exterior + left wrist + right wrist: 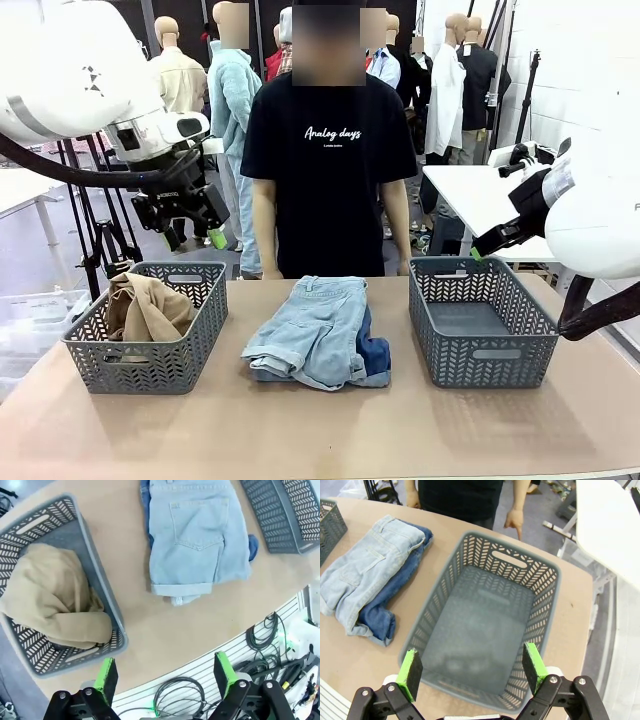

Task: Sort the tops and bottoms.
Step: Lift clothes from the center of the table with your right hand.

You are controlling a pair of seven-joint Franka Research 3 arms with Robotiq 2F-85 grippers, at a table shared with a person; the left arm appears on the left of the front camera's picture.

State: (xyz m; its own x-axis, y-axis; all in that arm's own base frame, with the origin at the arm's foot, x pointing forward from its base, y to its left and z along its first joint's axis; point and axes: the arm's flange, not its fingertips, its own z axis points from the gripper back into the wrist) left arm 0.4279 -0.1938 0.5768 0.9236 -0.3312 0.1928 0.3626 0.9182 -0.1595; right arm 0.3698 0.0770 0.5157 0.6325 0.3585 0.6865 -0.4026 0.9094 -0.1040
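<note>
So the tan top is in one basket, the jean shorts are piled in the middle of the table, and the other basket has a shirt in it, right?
Not quite: the other basket has nothing in it; the right wrist view looks into it. The tan top is in one basket and the jean shorts are piled in the middle of the table.

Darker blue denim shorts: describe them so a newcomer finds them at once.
On the brown table, left of the empty grey plastic basket, lies a folded pale light-blue denim garment. The darker blue denim shorts sit under it, peeking out toward that basket; their deeper blue sets them apart.
</note>
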